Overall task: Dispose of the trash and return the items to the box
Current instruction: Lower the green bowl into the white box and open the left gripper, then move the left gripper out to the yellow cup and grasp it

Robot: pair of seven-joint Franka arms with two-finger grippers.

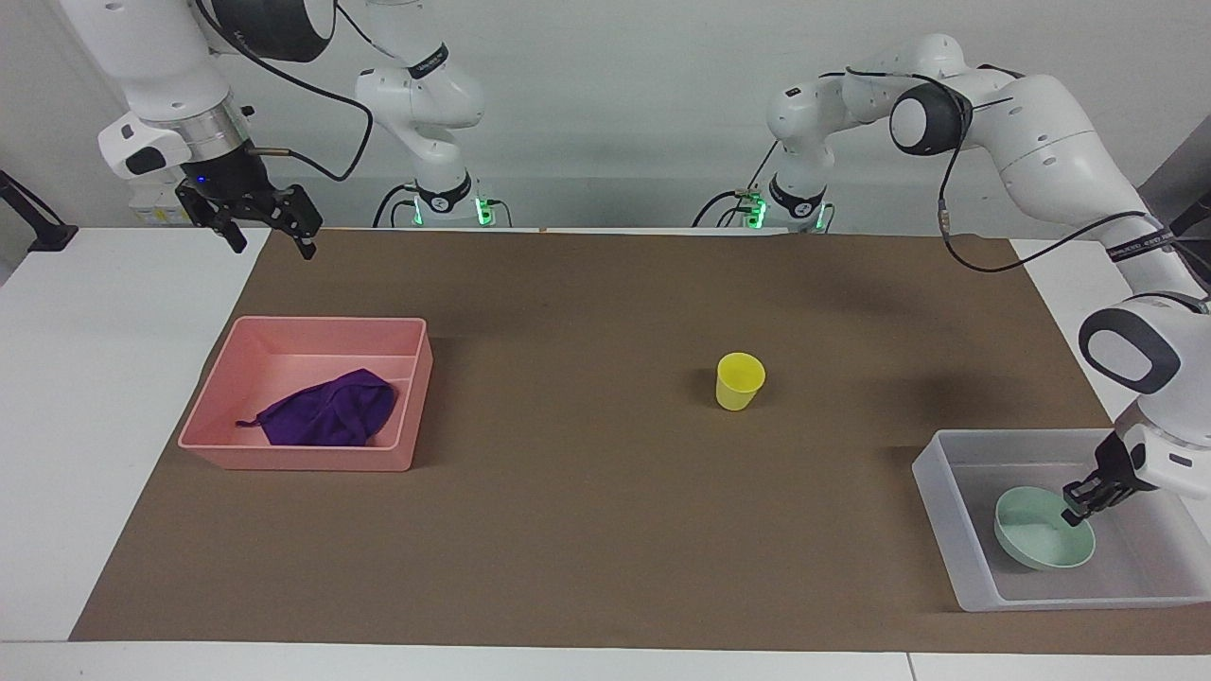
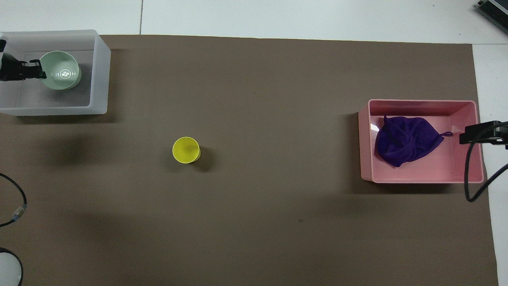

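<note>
The mint-green bowl [image 1: 1039, 546] [image 2: 62, 76] sits low inside the translucent box [image 1: 935, 497] [image 2: 101, 75] at the left arm's end of the table. My left gripper [image 1: 1073, 515] [image 2: 39, 74] is shut on the bowl's rim, down between the box walls. The yellow cup [image 1: 739, 380] [image 2: 185, 149] stands upright on the brown mat near the middle. The purple cloth [image 1: 328, 411] [image 2: 405, 141] lies crumpled in the pink bin [image 1: 303, 461] [image 2: 420, 177]. My right gripper [image 1: 272, 244] [image 2: 473, 136] hangs open and empty, raised over the pink bin's edge nearest the robots.
A brown mat [image 1: 568, 530] covers most of the white table. A black cable [image 2: 470, 178] hangs from the right arm beside the pink bin. Another cable loop [image 2: 16, 210] shows at the left arm's side.
</note>
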